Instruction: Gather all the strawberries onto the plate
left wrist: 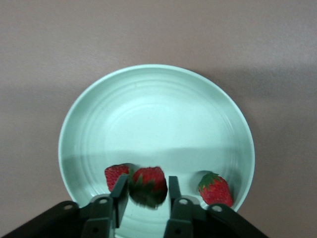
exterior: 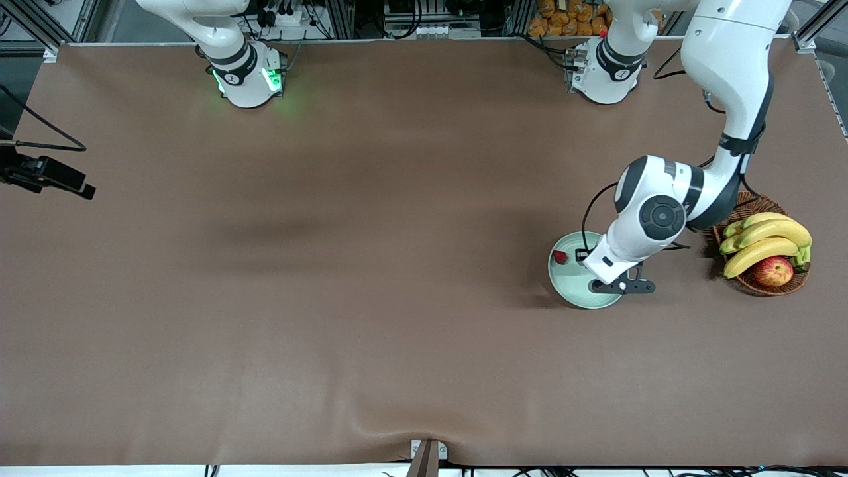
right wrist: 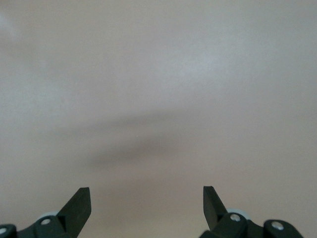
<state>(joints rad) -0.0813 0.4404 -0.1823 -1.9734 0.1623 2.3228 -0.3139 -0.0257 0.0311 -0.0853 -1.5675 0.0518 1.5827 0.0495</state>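
Mint plate (left wrist: 148, 109) underneath, bracketing one strawberry (left wrist: 148, 181) with left gripper (left wrist: 147, 191) fingers slightly parted, two more strawberries (left wrist: 115, 174) (left wrist: 216, 191) alongside; waiting above worktop (right wrist: 148, 74), right gripper (right wrist: 146, 198) fingers spread.

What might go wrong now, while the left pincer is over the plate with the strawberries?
1. The middle strawberry sits between the left pincer's fingers, whose grip seems loose; it may roll into the two berries lying in the plate.
2. One berry lies close to the rim, so a nudge may push it out.
3. The right pincer waits open over bare table.
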